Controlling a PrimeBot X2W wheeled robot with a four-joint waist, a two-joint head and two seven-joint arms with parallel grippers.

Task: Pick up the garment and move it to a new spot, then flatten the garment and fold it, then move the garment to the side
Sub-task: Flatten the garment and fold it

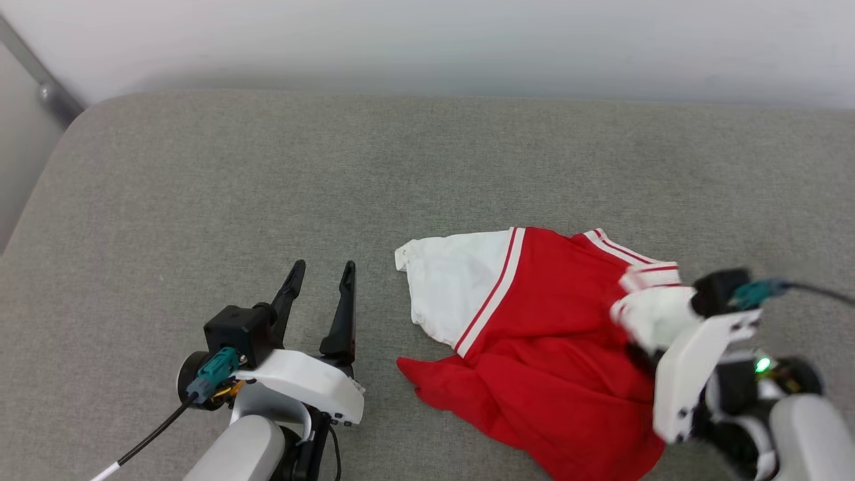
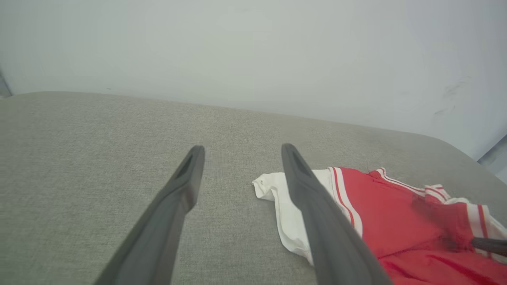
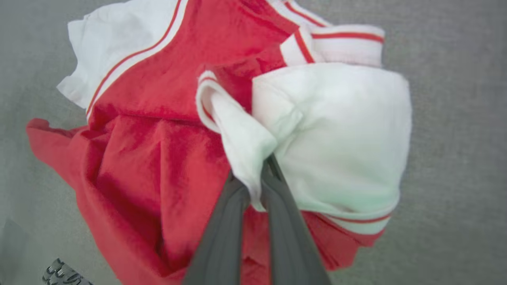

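Observation:
The garment (image 1: 548, 334) is a red jersey with white sleeves and red-white striped trim, lying crumpled on the grey cushion at the right. My right gripper (image 3: 257, 178) is shut on a fold of its white sleeve, the cloth pinched between the two dark fingers. In the head view the right gripper (image 1: 644, 344) sits at the garment's right edge, its fingertips hidden by cloth. My left gripper (image 1: 319, 277) is open and empty, resting left of the garment. The left wrist view shows the left gripper (image 2: 239, 152) with the garment (image 2: 380, 213) beyond its right finger.
The grey fabric cushion (image 1: 267, 174) stretches wide to the left and back. A pale wall (image 1: 427, 40) runs behind it. A metal bar (image 1: 40, 80) slants at the far left corner.

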